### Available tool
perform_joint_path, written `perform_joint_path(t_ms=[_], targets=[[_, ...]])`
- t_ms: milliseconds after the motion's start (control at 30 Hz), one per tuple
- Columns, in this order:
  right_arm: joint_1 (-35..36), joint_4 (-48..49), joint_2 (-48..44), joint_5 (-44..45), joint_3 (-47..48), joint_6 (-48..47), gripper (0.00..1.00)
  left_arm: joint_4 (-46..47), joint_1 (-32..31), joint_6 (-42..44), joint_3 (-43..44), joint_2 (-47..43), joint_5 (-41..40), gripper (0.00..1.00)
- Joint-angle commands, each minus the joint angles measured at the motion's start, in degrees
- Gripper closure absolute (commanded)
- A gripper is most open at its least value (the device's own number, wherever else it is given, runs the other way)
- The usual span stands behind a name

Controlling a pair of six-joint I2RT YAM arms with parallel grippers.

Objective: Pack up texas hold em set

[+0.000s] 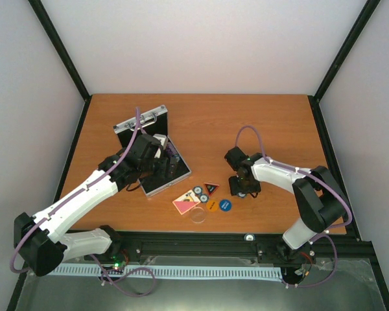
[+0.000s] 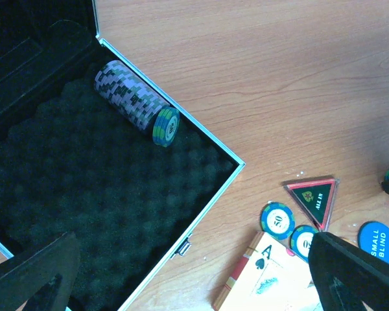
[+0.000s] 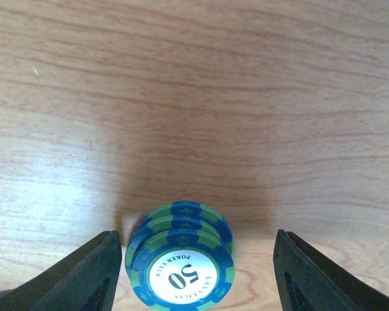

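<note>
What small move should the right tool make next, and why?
Probably close the right tool on the chip stack. Its jaws stand open on either side of the stack, which sits centred between them, so a grasp looks ready, perhaps after lowering a little.

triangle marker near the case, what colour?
Triangle marker: red rim, black centre; best in left wrist view.

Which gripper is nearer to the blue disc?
Right. The right gripper is just right of the blue disc; the left gripper is over the case, well to its left.
</note>
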Motion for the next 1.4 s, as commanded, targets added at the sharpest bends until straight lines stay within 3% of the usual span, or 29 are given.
perform_joint_path(t_ms=[0, 500, 600, 800, 867, 900, 933, 1367], targets=[[-0.7, 0.5, -0.7, 0.6, 1.8, -1.4, 0.34, -0.6, -0.1, -0.7, 0.4, -1.0, -0.8, 0.00], [-0.7, 0.3, -3.9, -1.7, -2.0, -0.8, 0.33, -0.1, -0.1, -0.9, 0.3, -0.7, -0.1, 0.00], [-0.7, 0.3, -4.0, -2.2, -2.6, -0.1, 0.44, -0.3, -0.1, -1.0, 0.3, -0.9, -0.4, 0.00], [-0.7, 0.7, -7.7, -3.0, -3.9, -0.4, 0.44, 0.0, -0.1, -1.1, 0.2, -0.9, -0.6, 0.00], [-0.6, 0.7, -8.4, -3.4, -3.9, -1.2, 0.27, 0.1, -0.1, -1.1, 0.3, -0.6, -0.5, 0.00], [-0.6, 0.8, -8.9, -3.6, -3.9, -1.3, 0.05, 0.1, -0.1, -1.1, 0.3, -0.5, -0.6, 0.00], [-0.6, 0.7, -9.5, -3.7, -3.9, -1.3, 0.01, 0.2, -0.1, -1.1, 0.3, -0.5, -0.7, 0.00], [-0.6, -0.7, -12.8, -5.5, -4.8, 2.8, 0.00, 0.6, -0.1, -0.5, 1.3, -0.4, -1.1, 0.00]])
